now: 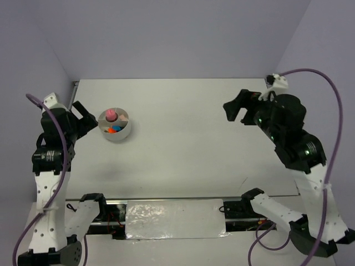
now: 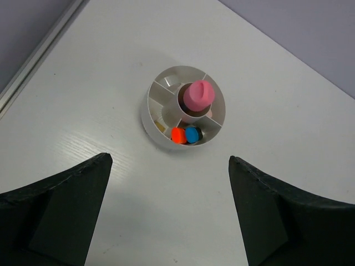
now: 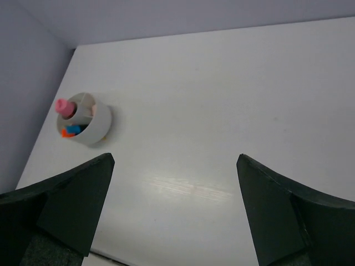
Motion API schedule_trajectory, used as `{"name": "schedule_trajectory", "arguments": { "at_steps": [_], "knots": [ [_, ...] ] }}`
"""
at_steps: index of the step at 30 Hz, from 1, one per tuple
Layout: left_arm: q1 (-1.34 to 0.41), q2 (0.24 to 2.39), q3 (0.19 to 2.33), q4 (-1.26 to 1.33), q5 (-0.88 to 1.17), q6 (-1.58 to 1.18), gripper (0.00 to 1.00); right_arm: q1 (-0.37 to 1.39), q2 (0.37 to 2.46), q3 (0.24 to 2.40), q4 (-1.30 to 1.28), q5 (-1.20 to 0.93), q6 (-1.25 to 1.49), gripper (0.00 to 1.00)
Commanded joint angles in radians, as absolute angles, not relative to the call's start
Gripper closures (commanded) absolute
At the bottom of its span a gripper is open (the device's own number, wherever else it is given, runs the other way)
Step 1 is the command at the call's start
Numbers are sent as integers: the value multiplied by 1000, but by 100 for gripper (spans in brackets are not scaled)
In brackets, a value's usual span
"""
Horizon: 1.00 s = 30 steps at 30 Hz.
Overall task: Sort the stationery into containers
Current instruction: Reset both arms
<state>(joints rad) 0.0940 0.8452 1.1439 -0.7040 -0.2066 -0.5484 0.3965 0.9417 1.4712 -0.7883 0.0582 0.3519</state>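
Observation:
The round white bowl [image 1: 115, 125] with inner dividers stands on the table at the left; it also shows in the left wrist view [image 2: 150, 113] and the right wrist view [image 3: 100, 128]. A pink tube [image 2: 198, 95] stands in its middle cup. The orange cap [image 2: 178, 135] and blue cap [image 2: 192, 134] of the markers show in the near compartment. A tan piece [image 2: 160, 126] lies in another compartment. My left gripper [image 1: 84, 116] is open and empty, just left of the bowl. My right gripper [image 1: 237, 108] is open and empty, far to the right. No stationery lies loose on the table.
The table's back edge and left rail [image 1: 74, 94] run near the bowl. Purple walls close in the back and both sides. A foil-covered panel [image 1: 175, 219] lies between the arm bases at the near edge.

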Motion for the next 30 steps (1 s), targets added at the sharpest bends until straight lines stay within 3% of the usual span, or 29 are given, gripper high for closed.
{"name": "schedule_trajectory", "arguments": {
  "at_steps": [1, 8, 15, 30],
  "knots": [
    [81, 804, 1152, -752, -176, -534, 1, 413, 865, 1511, -980, 314, 318, 0],
    [12, 723, 1317, -920, -250, -557, 1, 425, 697, 1540, -1089, 391, 288, 0],
    [-49, 514, 1304, -934, -262, -589, 1, 425, 464, 1362, -1049, 333, 293, 0],
    [-49, 374, 1186, -1028, -301, -523, 1, 425, 479, 1287, -1019, 337, 302, 0]
  ]
}}
